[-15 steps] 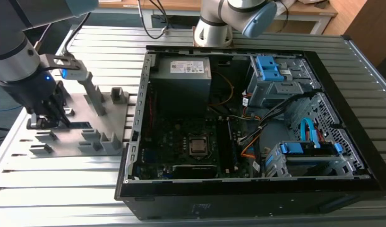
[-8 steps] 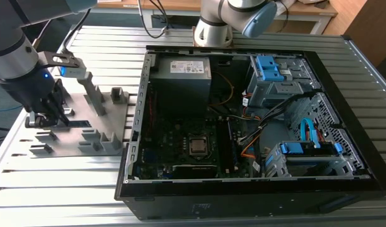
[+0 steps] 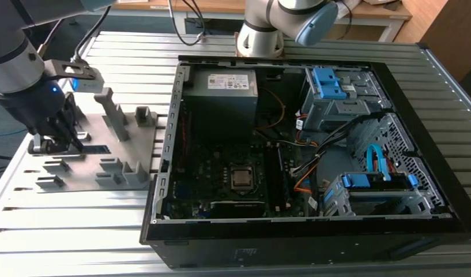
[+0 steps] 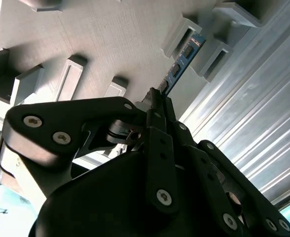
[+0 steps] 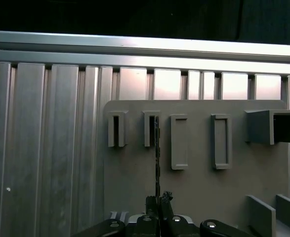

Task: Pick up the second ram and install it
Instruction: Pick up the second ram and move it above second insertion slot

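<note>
At the exterior view's left, the black gripper (image 3: 58, 145) sits low over a grey plastic fixture plate (image 3: 81, 176). It is clamped on one end of the thin blue-green second ram (image 4: 182, 61).

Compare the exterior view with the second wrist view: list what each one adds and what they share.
Exterior view: the open computer case lies on the slatted table, with its motherboard and power supply exposed. The gripper is down at the grey fixture plate on that view's left.

Second wrist view: the second ram is a blue board. Its near end is pinched between the fingers, and its far end sits between grey fixture blocks.

Shared: the gripper, the fixture plate and the table slats.
</note>
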Controlling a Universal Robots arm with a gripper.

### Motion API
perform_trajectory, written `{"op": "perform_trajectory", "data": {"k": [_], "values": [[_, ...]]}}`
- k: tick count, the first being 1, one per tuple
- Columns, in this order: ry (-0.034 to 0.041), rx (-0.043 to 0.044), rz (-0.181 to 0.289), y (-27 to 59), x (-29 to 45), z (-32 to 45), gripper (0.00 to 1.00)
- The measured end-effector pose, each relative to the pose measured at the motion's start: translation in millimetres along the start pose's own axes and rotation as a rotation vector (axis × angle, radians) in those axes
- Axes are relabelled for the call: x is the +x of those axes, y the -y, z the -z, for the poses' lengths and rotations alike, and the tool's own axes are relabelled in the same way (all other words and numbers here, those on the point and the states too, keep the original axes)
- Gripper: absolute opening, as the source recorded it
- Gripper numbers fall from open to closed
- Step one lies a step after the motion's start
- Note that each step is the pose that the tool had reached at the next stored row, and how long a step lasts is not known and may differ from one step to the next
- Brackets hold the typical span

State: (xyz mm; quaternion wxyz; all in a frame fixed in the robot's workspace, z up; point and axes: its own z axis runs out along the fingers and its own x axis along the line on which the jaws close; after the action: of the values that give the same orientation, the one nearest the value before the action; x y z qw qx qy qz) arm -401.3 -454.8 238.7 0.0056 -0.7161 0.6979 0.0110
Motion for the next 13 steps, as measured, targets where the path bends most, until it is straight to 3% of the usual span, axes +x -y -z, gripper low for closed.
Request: {"op": "perform_trajectory", "data": {"k": [13], "values": [[0.0016,0.0000,0.000,0.0,-0.3,12.0,0.14]]}}
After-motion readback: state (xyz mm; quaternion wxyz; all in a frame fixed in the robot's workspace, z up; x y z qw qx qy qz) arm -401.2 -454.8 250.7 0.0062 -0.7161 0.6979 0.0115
